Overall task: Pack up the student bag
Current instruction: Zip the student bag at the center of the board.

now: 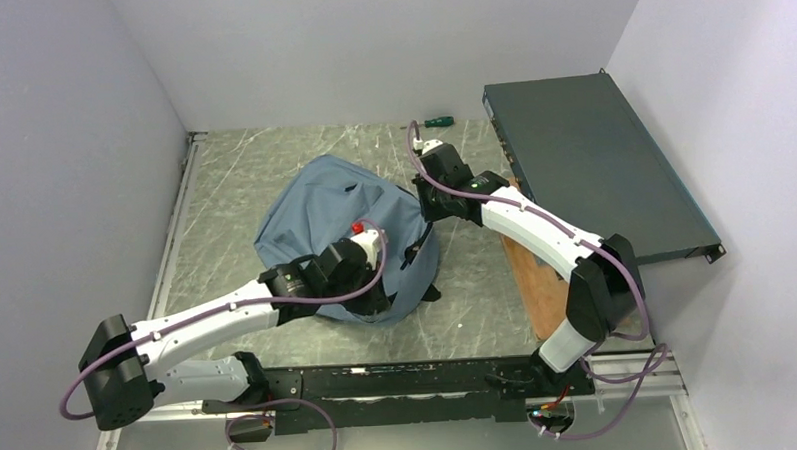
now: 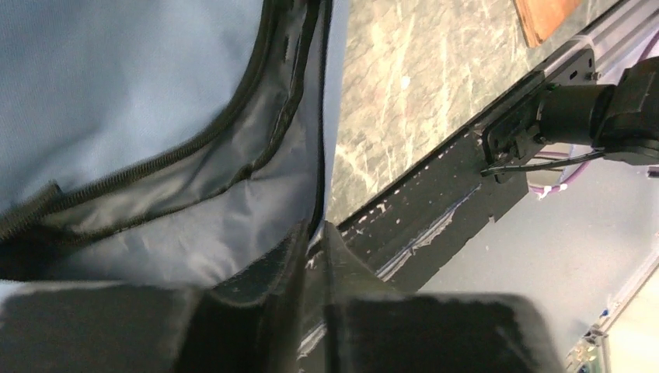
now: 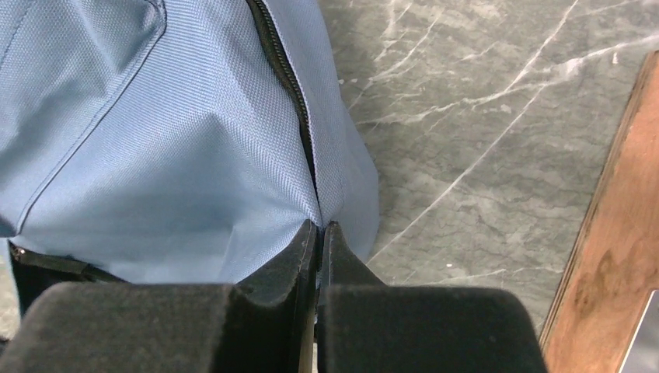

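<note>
Top external view gives us the bag (image 1: pixel 324 203) slumped in the middle of the table (image 1: pixel 233 171), a grey-blue heap between the two arms. The left arm reaches in from the near left, and its wrist lies over the bag's near side. The right arm bends in from the right and comes down at the bag's far right edge. Right of the bag a board (image 1: pixel 532 280) lies on the table, and a flat dark box (image 1: pixel 592 158) overlaps its far end along the right wall. A green-handled screwdriver (image 1: pixel 436 122) lies near the back wall, apart from the bag.

From the left wrist we see the left gripper (image 2: pixel 315 229) with its jaws almost together. The bag's blue edge runs down behind their tips, and we read the gripper as holding nothing. Beside it the zip (image 2: pixel 148 165) stands open, with dark lining showing. Beyond are the table and the black rail (image 2: pixel 435 210) at its near edge.

From the right wrist we see the right gripper (image 3: pixel 319 227) with its jaws pressed tight, nipping a fold of blue cloth where the zip line meets the tips. The table and the board lie to its right.
</note>
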